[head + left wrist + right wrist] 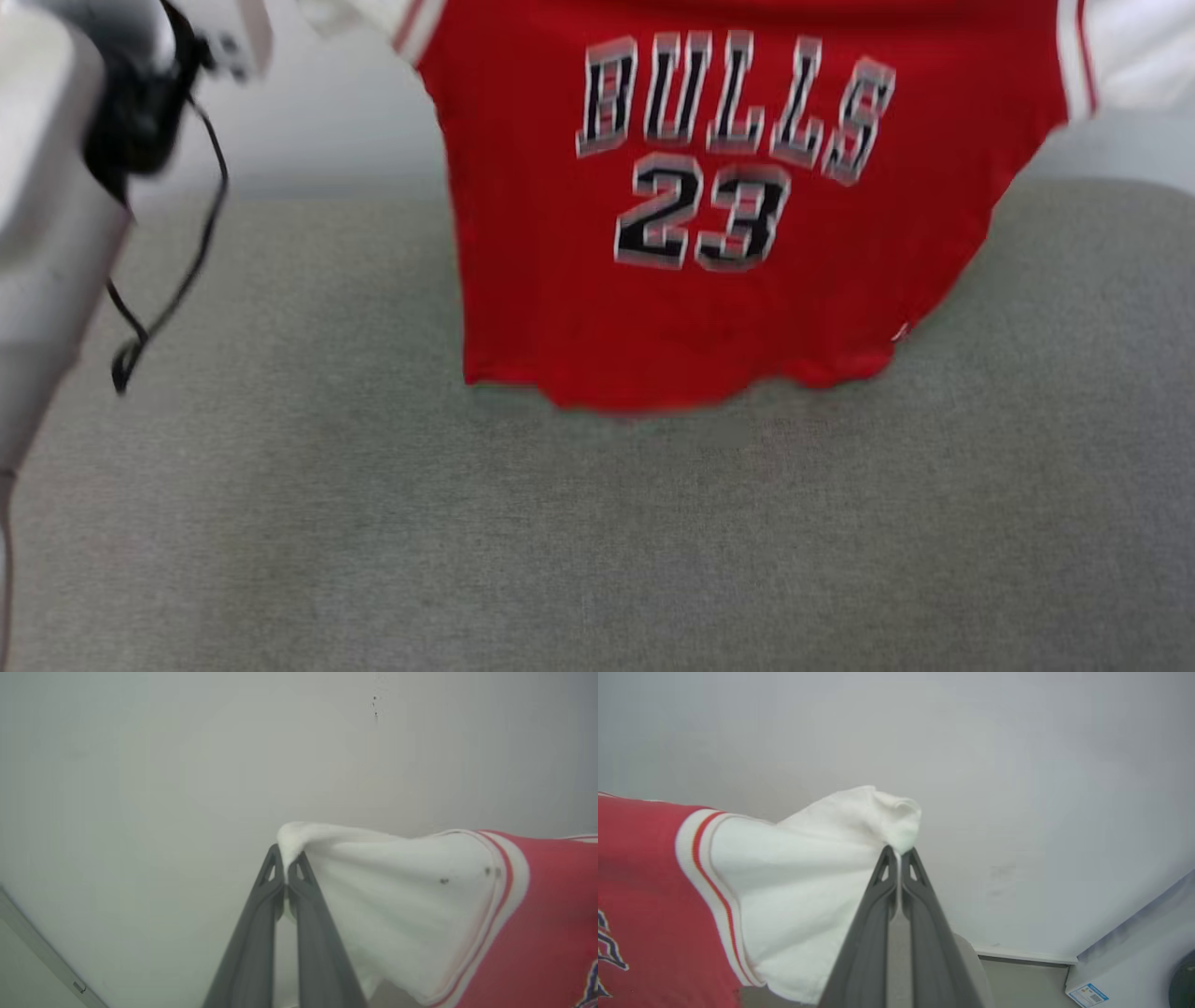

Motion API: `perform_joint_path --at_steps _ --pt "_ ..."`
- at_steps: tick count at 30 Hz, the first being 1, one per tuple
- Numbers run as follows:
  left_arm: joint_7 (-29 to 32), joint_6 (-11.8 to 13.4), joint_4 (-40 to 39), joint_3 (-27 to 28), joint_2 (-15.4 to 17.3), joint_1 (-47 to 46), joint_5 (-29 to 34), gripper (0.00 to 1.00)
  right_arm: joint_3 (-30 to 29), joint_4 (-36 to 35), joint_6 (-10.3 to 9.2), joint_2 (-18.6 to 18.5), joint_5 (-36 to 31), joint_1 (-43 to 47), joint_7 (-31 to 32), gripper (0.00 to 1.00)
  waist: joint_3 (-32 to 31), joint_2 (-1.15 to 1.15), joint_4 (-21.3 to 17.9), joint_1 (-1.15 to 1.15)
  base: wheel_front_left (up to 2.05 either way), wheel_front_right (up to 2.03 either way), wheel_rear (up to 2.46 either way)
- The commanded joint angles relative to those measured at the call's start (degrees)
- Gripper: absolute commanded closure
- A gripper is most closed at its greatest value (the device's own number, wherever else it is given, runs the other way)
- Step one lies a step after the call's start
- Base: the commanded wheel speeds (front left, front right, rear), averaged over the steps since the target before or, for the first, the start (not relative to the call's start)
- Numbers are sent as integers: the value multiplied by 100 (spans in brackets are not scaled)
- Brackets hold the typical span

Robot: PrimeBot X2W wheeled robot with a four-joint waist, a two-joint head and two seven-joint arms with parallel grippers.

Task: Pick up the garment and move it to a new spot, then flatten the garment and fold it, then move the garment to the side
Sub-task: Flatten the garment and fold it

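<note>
garment (709,308) hangs spread, print facing, hem near grey surface (597,541) | left gripper (286,863) pinches one white sleeve; right gripper (900,855) pinches the other | black cable (224,182) dangles left

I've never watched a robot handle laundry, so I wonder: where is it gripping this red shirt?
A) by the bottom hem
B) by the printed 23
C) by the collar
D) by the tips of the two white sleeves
D: the left gripper is shut on one white sleeve tip of the garment, the right gripper on the other, and the red body hangs between them.
</note>
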Motion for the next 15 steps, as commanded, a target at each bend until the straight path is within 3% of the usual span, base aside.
perform_joint_path --at_steps 1,6,15 --pt "-116 -76 141 37 -44 -338 104 100 96 92 -6 -65 -58 -384 -192 100 404 0 -150 0 0 0 0" --pt "-423 -176 573 154 -63 -1257 309 100 436 398 -6 30 -174 -1467 -796 100 1128 0 -342 0 0 0 0" --pt "-1148 -139 1081 479 -9 -2478 505 100 586 934 -6 327 -277 -2950 -1997 100 2081 0 -541 0 0 0 0"
